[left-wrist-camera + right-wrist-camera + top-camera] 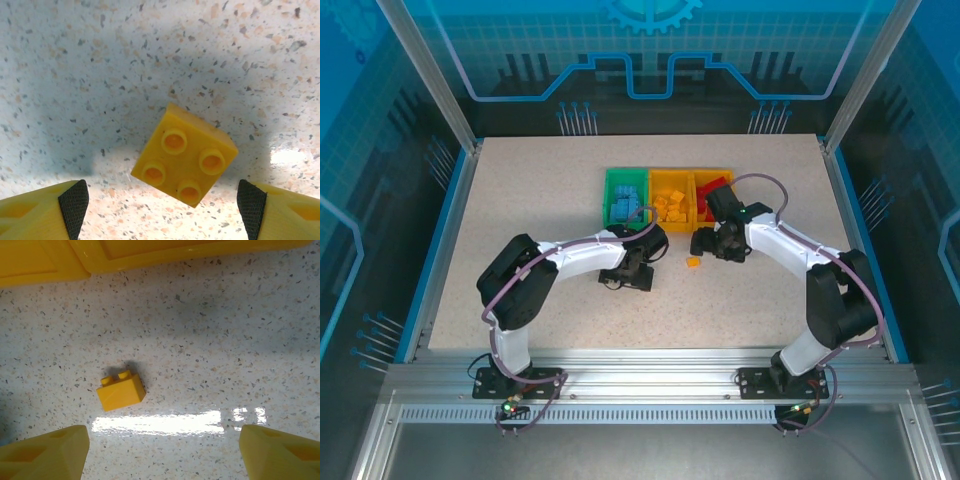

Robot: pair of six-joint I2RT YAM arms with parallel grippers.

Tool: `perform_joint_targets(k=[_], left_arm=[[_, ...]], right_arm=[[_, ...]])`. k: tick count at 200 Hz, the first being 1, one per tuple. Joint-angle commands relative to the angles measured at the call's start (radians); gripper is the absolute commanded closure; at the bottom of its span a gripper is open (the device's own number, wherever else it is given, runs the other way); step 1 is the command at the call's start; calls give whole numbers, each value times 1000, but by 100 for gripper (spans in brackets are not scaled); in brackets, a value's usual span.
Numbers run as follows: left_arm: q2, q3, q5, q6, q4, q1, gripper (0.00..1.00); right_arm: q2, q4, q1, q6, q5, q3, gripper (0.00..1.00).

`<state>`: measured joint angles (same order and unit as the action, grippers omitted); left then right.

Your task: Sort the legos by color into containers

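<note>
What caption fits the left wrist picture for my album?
Yellow four-stud brick on the speckled table, loose inside the open left end effector.

It was a robotics lab cell: a speckled worktop (520, 250) fenced by aluminium posts (430, 75) and walls (650, 60) printed with blue circuit and gear graphics across the top of the frame. The left arm (575, 255) and the right arm (785, 245) stood bolted to a slotted metal rail (650, 385) along the bottom edge, with cabling at their bases.
</note>
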<state>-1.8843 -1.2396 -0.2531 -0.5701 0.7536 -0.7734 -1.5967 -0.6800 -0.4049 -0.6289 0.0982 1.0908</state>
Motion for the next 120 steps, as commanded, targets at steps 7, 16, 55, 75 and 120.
perform_joint_targets(k=[7,16,55,75,120], left_arm=[[-12,-11,-40,165,-33,2,18],[-20,-11,-40,200,-47,5,19],[-25,18,34,331,-130,36,35],[-34,29,65,355,-141,50,49],[-9,60,135,345,-154,72,73]], right_arm=[[26,-10,6,-18,8,-16,20],[29,-10,8,-18,10,-15,20],[43,-21,20,-19,15,-16,19],[47,-25,26,-20,17,-16,19],[52,-29,30,-20,17,-22,19]])
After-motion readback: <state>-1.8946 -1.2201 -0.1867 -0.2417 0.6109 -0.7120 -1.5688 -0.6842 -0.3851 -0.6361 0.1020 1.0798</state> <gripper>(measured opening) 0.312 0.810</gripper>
